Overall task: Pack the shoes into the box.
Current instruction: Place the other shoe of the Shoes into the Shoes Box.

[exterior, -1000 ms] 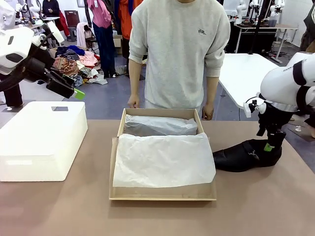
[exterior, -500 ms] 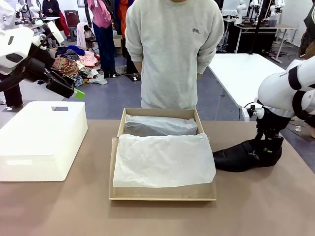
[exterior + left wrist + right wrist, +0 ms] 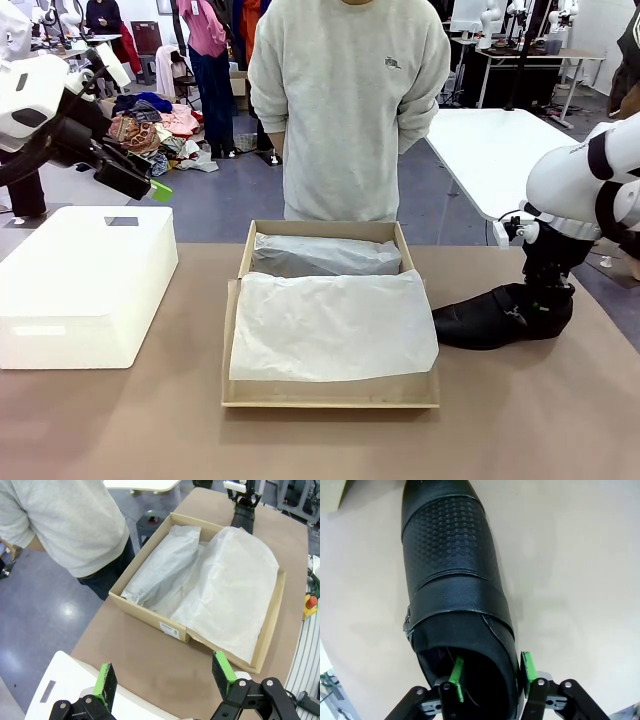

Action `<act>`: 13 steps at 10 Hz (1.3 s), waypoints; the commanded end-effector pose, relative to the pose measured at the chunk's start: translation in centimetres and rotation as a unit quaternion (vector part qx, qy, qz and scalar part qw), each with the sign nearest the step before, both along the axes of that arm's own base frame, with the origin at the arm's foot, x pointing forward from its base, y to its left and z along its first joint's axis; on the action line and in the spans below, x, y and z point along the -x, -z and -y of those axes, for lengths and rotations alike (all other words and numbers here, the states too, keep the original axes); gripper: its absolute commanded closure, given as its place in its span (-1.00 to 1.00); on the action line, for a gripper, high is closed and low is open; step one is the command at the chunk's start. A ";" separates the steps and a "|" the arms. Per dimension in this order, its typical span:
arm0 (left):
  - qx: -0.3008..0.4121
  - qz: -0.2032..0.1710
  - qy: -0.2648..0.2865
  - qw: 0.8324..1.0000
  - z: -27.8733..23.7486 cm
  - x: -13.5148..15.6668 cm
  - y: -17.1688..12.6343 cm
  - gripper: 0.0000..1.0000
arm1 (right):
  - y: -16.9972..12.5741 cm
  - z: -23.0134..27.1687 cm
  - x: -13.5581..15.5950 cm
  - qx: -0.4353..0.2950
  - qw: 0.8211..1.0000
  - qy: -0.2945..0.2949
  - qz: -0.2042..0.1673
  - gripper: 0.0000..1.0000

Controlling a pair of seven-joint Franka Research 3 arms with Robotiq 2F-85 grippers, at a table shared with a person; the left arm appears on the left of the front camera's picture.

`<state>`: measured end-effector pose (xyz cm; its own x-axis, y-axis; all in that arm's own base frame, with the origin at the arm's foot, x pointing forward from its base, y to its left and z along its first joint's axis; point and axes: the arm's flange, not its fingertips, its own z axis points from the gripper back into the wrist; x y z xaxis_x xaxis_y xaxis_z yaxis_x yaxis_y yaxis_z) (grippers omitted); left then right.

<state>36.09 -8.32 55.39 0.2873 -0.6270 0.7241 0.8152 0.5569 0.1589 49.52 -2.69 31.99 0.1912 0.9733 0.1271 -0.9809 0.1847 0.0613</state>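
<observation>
One glossy black shoe point(image 3: 492, 318) lies on the table right of the box, toe pointing at the box. My right gripper point(image 3: 546, 302) is down at its heel. In the right wrist view the gripper point(image 3: 491, 672) is open and straddles the shoe point(image 3: 451, 570) collar, with one green pad point(image 3: 456, 678) inside the opening and the other outside the wall. The tan box point(image 3: 232, 340) holds spread white tissue paper point(image 3: 330, 325) and a tissue-wrapped bundle point(image 3: 325, 255) at its far side; the second shoe is hidden. My left gripper point(image 3: 150, 185) hangs open above the white block, seen as point(image 3: 165, 674) in its wrist view.
A large white rounded block point(image 3: 85, 285) stands at the table's left. A person in a grey sweatshirt point(image 3: 345, 110) stands at the far edge behind the box. A white table point(image 3: 500, 150) is at the back right. Bare tabletop lies in front of the box.
My right gripper has dropped lower onto the shoe's heel. The person has put both hands behind their back and shifted left. The left arm is still.
</observation>
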 end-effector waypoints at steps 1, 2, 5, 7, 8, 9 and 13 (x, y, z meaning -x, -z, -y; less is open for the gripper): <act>0.006 0.002 0.008 1.000 -0.1 0.0 0.2 -1.00 | -0.3 0.6 -0.5 -0.014 1.000 0.005 -0.006 1.00; 0.006 0.002 0.008 1.000 -0.1 0.0 0.2 -1.00 | -0.4 0.7 -0.6 -0.017 1.000 0.005 -0.007 1.00; 0.006 0.002 0.008 1.000 -0.1 0.0 0.2 -1.00 | -0.6 1.0 -0.8 -0.016 1.000 0.010 -0.011 1.00; 0.006 0.002 0.008 1.000 -0.1 0.0 0.2 -1.00 | -0.9 1.4 -1.2 -0.015 1.000 0.021 -0.019 1.00; 0.006 0.002 0.008 1.000 -0.1 0.0 0.2 -1.00 | -1.1 1.6 -1.6 -0.016 0.999 0.031 -0.023 1.00; 0.006 0.002 0.008 1.000 -0.1 0.0 0.2 -1.00 | -1.7 2.1 -2.4 -0.009 0.998 0.052 -0.032 1.00; 0.006 0.002 0.008 1.000 -0.1 0.0 0.2 -1.00 | -9.5 2.6 -5.8 0.021 0.989 0.144 -0.021 1.00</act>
<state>36.09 -8.32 55.39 0.2873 -0.6270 0.7241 0.8152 0.5570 0.1589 54.37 -5.57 39.67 0.4039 0.9089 0.1040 -0.9144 0.3976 0.0766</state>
